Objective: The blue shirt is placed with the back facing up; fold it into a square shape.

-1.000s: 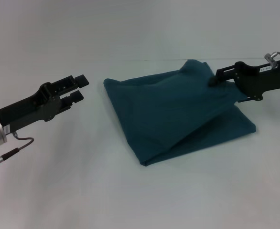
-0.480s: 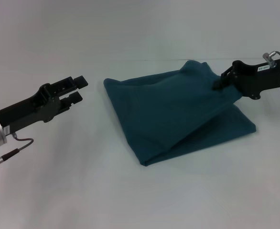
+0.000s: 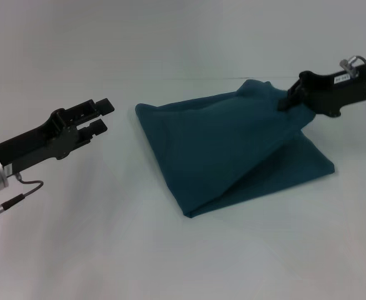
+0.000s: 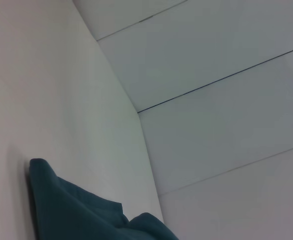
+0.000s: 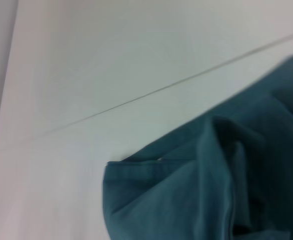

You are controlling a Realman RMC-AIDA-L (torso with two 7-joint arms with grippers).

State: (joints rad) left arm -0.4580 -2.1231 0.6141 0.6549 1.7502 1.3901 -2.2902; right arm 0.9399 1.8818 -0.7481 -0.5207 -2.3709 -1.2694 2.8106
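The blue shirt (image 3: 227,150) lies partly folded on the white table, its upper layer running slantwise over a lower one. My right gripper (image 3: 285,102) is at the shirt's far right corner, shut on the cloth there and holding that corner raised. In the right wrist view the bunched shirt (image 5: 211,190) fills the near part of the picture. My left gripper (image 3: 103,117) hovers open a little to the left of the shirt's far left corner, apart from it. Only an edge of the shirt (image 4: 71,210) shows in the left wrist view.
The white table (image 3: 108,237) spreads out all round the shirt. A pale wall with thin seams (image 4: 221,80) stands behind it. A cable (image 3: 20,197) hangs under my left arm.
My right gripper has moved slightly up, pulling the shirt's far right corner with it. The left arm has stayed where it was.
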